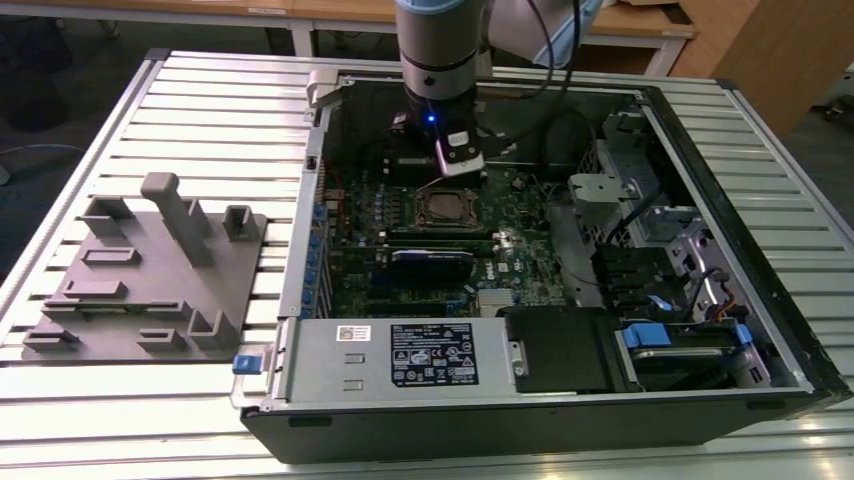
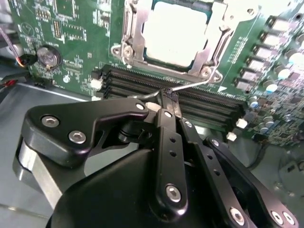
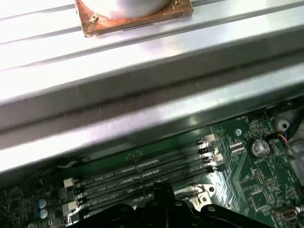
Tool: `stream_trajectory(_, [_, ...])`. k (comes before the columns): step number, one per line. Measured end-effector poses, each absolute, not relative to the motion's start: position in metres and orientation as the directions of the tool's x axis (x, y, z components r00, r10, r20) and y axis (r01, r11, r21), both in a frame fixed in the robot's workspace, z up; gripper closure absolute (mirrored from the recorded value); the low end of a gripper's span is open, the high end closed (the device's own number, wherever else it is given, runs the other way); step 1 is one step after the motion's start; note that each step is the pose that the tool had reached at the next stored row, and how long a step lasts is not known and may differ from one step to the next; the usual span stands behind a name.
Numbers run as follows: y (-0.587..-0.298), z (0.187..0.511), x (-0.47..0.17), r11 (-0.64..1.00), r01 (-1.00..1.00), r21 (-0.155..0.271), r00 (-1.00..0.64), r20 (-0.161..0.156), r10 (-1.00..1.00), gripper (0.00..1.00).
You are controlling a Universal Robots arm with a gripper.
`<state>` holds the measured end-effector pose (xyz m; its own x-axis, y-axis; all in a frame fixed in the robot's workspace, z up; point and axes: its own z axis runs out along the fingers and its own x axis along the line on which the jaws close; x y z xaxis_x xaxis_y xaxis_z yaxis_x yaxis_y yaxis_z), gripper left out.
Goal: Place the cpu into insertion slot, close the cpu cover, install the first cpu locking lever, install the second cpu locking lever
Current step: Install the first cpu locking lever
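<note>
The cpu [image 2: 175, 31] lies in its socket on the green motherboard [image 2: 85, 28], its pale metal top facing up. Over it the silvery cpu cover [image 2: 216, 45] lies flat, framing the chip. A thin wire locking lever [image 2: 195, 86] runs along the socket's edge beside the memory slots. My gripper [image 2: 170, 96] is shut on this lever, with the black fingertips pinched together over the wire. In the exterior view the gripper [image 1: 449, 178] hangs just behind the socket [image 1: 447, 208] inside the open computer case. In the first wrist view the fingertips [image 3: 164, 191] sit by the lever's end [image 3: 190, 191].
Black memory slots [image 2: 204, 102] lie right beside the gripper. A coin battery [image 2: 49, 56] sits on the board. The case wall [image 3: 142, 90] rises close by. A grey fixture block [image 1: 147, 270] stands at the exterior view's left, a power supply [image 1: 400, 355] at the case's front.
</note>
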<state>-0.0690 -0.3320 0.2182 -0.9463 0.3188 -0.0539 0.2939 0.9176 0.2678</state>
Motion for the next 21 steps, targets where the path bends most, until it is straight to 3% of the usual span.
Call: stream_trajectory(21, [-0.33, 0.2128, -0.0649, 0.887, 0.376, 0.27, -0.91, -0.072, 0.408, 0.9])
